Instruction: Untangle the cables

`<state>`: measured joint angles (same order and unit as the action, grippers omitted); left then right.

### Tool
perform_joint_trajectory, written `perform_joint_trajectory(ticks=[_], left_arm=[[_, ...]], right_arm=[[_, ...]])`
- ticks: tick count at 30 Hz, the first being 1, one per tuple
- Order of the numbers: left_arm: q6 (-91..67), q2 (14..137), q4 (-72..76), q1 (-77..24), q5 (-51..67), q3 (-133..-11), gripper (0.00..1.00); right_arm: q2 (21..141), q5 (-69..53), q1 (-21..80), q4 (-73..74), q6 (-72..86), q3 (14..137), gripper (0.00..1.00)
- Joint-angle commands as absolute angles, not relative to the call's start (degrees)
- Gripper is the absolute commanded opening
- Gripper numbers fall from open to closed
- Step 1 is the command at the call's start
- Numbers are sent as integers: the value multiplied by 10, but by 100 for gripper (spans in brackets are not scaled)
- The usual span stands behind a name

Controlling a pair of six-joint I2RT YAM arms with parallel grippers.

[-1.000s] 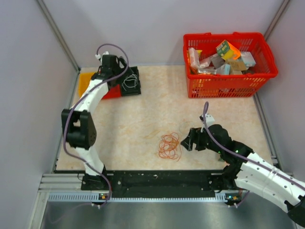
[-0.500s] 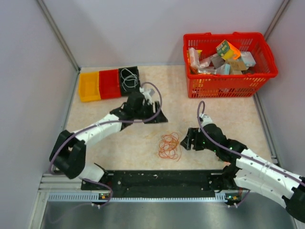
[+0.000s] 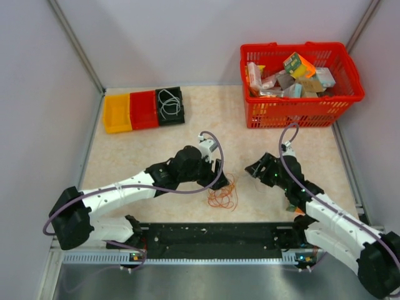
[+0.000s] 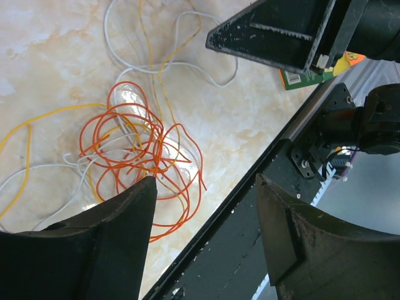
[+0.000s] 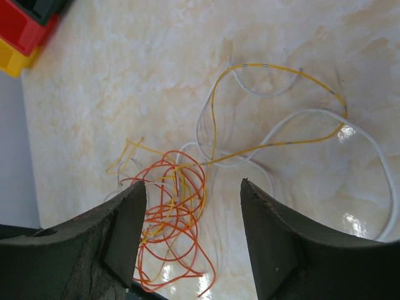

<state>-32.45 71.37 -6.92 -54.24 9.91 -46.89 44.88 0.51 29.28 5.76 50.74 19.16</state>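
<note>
Half a second back the left arm lay with its tip nearer the middle of the table (image 3: 156, 140). It has since swung toward the near edge, and the left fingers (image 3: 217, 173) now hang just beside the far-left side of the cables (image 3: 222, 194). The right fingers (image 3: 255, 169) have drawn a little away from the near edge and now stand off to the right of the snarl, apart from it. The cables lie where they lay before, close to the near edge and about midway along it. In the left wrist view the two fingers are spread wide with nothing between them. One tip sits over the edge of the orange cable (image 4: 134, 147), though whether it touches cannot be told. In the right wrist view those fingers are likewise parted and bare. They look down on a yellow cable (image 5: 275, 67) and a white cable (image 5: 369, 156), which loop out from the orange coils across the table. Three small bins sit in a row at the far-left corner. The yellow bin (image 3: 115, 114) and the red bin (image 3: 143, 110) show no contents, and the black bin (image 3: 177, 106) holds a white coil (image 3: 167, 104) of cord. At the far-right corner stands a red basket (image 3: 294, 114) heaped with boxes and packets (image 3: 290, 76), which reach up to its rim.
</note>
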Motion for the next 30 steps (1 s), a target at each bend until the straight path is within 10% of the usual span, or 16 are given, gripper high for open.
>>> perform_joint_trajectory(ticks=[1, 14, 19, 30], left_arm=[[-337, 688, -43, -545, 69, -460, 69], [-346, 663, -46, -549, 69, -453, 71], [-338, 657, -61, -550, 63, -464, 71], [-324, 592, -5, -550, 24, -453, 78]], right_arm=[[532, -82, 260, -47, 561, 219, 60], [676, -59, 261, -141, 585, 235, 47], [705, -109, 260, -173, 564, 270, 2], [497, -189, 260, 53, 475, 512, 0]])
